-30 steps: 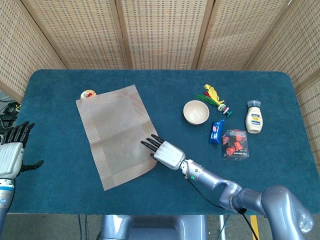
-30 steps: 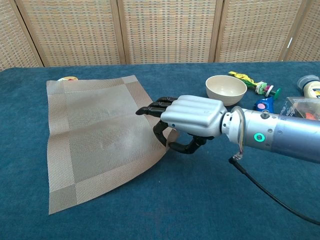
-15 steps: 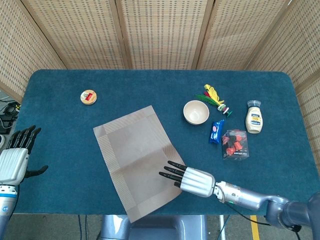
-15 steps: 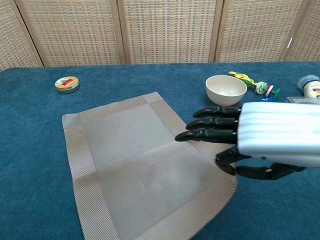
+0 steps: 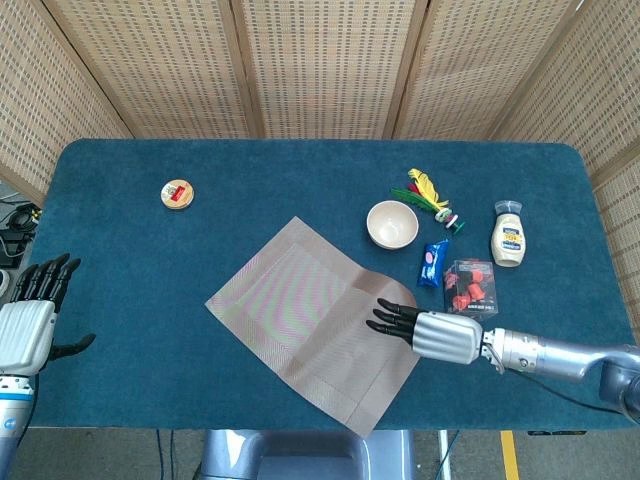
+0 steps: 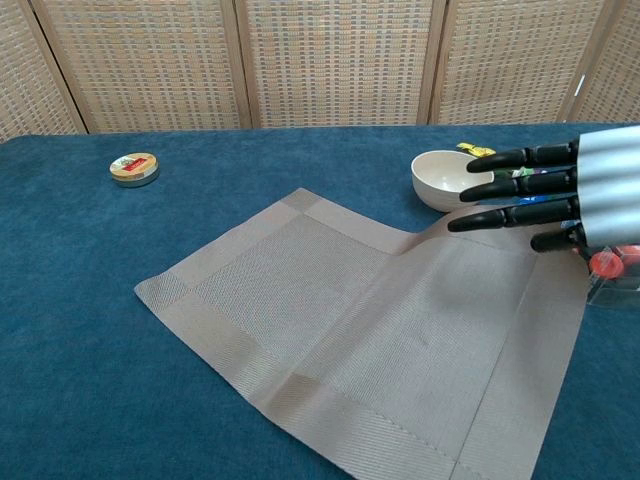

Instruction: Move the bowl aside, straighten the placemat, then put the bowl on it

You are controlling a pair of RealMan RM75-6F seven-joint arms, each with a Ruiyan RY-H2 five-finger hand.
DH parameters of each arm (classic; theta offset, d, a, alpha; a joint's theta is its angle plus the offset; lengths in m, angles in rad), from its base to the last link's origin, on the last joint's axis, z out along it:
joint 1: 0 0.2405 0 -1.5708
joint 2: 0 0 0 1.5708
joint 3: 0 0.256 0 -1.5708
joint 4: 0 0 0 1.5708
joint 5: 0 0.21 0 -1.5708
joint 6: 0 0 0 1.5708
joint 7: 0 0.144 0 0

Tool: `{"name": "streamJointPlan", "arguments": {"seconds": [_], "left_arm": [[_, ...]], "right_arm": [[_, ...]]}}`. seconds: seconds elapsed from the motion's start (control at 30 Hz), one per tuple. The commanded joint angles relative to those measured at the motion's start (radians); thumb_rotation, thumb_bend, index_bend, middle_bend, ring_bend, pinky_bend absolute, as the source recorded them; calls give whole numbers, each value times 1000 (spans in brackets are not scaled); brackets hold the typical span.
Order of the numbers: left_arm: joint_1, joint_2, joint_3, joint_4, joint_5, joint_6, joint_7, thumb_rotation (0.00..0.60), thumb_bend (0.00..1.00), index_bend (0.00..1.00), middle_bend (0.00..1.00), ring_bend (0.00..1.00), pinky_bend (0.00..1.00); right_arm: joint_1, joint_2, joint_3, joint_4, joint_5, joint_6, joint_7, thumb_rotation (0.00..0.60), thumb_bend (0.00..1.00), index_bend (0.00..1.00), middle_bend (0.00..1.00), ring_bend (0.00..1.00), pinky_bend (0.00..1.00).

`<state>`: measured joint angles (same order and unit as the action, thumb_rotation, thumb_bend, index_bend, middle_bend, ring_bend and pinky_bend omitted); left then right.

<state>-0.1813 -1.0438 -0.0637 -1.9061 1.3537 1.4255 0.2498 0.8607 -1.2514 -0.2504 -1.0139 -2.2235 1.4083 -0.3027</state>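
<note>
The placemat (image 5: 315, 322) has swung and slid right over the last second: it lay far-left by the small round tin (image 5: 177, 193), now it sits mid-table toward the near edge, rotated diamond-wise, its near corner about at the table's front lip. So it has been dragged, not squared; straightening is underway but the mat is more skewed to the table (image 5: 130, 290) edges than before. A crease or lift shows on its right part in the chest view.

Right hand (image 5: 425, 331) came across with it, fingers together and extended above the mat's right portion, gripping nothing that I can see; whether the thumb pinches the edge is unclear. Left hand (image 5: 30, 320) hangs off the left table edge, fingers apart, empty.

Bowl (image 5: 392, 224) stands upright off the mat, just beyond its far-right edge, already moved aside.

Clutter right of the bowl: mayo bottle (image 5: 509, 235), clear box with red pieces (image 5: 469, 288), blue packet (image 5: 433, 262), shuttlecock toy (image 5: 430, 193). Open room is the left and far blue cloth; the mat should probably rotate back that way.
</note>
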Motion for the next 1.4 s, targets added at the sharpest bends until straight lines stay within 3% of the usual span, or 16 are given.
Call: {"name": "streamJointPlan", "arguments": {"seconds": [0.03, 0.3, 0.37, 0.4, 0.47, 0.53, 0.7, 0.83, 0.87, 1.0, 1.07, 1.23, 1.4], "left_arm": [[-3, -3, -5, 6, -13, -7, 2, 600, 0, 0, 0, 0, 0], [-13, -13, -19, 21, -51, -28, 14, 600, 0, 0, 0, 0, 0], [-16, -15, -20, 23, -58, -36, 16, 600, 0, 0, 0, 0, 0], [-18, -15, -20, 24, -59, -39, 17, 600, 0, 0, 0, 0, 0], [-20, -16, -19, 28, -58, -44, 15, 600, 0, 0, 0, 0, 0], [-25, -15, -16, 35, -54, -61, 2, 600, 0, 0, 0, 0, 0], [-35, -18, -3, 53, -10, -81, -23, 600, 0, 0, 0, 0, 0], [-50, -40, 4, 91, 32, -96, -48, 600, 0, 0, 0, 0, 0], [-62, -54, 9, 107, 58, -112, -71, 600, 0, 0, 0, 0, 0], [-82, -77, 19, 153, 108, -134, -125, 600, 0, 0, 0, 0, 0], [-116, -106, 27, 210, 151, -177, -152, 600, 0, 0, 0, 0, 0], [-158, -152, 31, 291, 194, -218, -183, 600, 0, 6, 0, 0, 0], [-238, -202, 50, 360, 229, -338, -198, 600, 0, 62, 0, 0, 0]], "right_arm": [[54, -38, 27, 82, -15, -57, 1, 600, 590, 697, 43, 0, 0], [106, -119, 57, 207, 8, -111, 33, 600, 548, 671, 48, 0, 0], [105, -141, 63, 243, 20, -100, 46, 600, 471, 475, 18, 0, 0], [99, -150, 66, 262, 31, -84, 66, 600, 367, 315, 4, 0, 0], [78, -156, 78, 279, 58, -48, 87, 600, 141, 102, 0, 0, 0], [11, -141, 119, 246, 131, 4, 48, 600, 17, 17, 0, 0, 0], [-153, -46, 182, 1, 310, 74, -13, 600, 0, 0, 0, 0, 0], [-274, 47, 195, -231, 419, 145, 16, 600, 0, 0, 0, 0, 0], [-332, 79, 201, -320, 491, 172, 62, 600, 0, 0, 0, 0, 0], [-401, 140, 204, -473, 582, 181, 102, 600, 0, 0, 0, 0, 0], [-468, 172, 204, -579, 659, 210, 192, 600, 0, 0, 0, 0, 0], [-528, 175, 211, -627, 701, 244, 221, 600, 0, 0, 0, 0, 0], [-601, 109, 218, -641, 727, 292, 252, 600, 0, 0, 0, 0, 0]]}}
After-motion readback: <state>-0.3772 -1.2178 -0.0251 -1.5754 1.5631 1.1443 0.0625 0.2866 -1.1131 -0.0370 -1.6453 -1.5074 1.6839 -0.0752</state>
